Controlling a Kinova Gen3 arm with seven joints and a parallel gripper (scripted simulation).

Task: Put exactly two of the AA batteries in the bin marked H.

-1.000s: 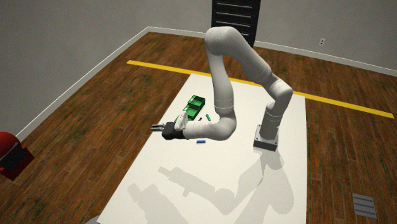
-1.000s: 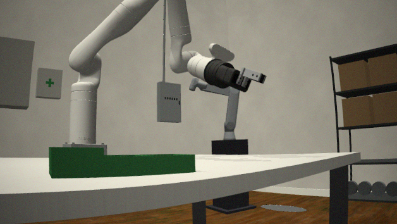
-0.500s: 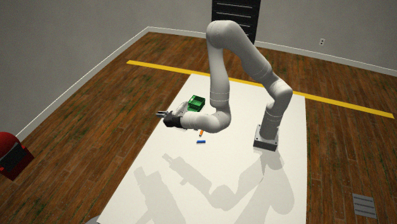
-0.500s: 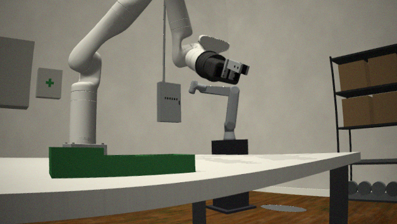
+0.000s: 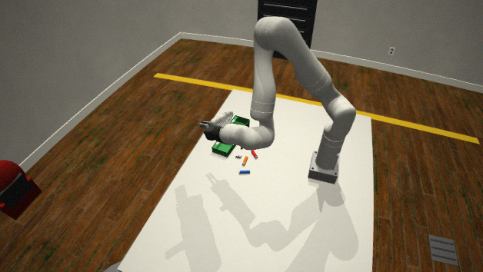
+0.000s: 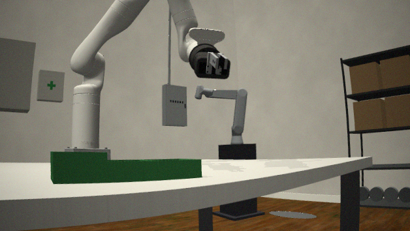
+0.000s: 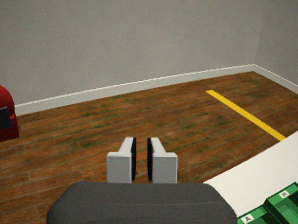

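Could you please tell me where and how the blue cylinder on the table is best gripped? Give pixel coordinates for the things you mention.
I'd grip the blue cylinder (image 5: 244, 172) at mid-length from above, fingers across its long sides, since it lies flat, slim and seemingly unobstructed on either side.

So we've got an "H" label on one green bin (image 7: 285, 204) and "A" on its neighbour (image 7: 256, 215), plus a green cross on a wall box (image 6: 51, 94).

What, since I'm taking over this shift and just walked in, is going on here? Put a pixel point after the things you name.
A robot arm is on a job to put two AA batteries in the bin marked H (image 7: 285, 194). Its gripper (image 5: 201, 124) (image 6: 218, 63) (image 7: 141, 152) is up in the air, slightly open and holding nothing. Red (image 5: 254, 154), orange (image 5: 244, 160) and blue (image 5: 244, 172) cylinders lie on the table. I can't tell what's in H.
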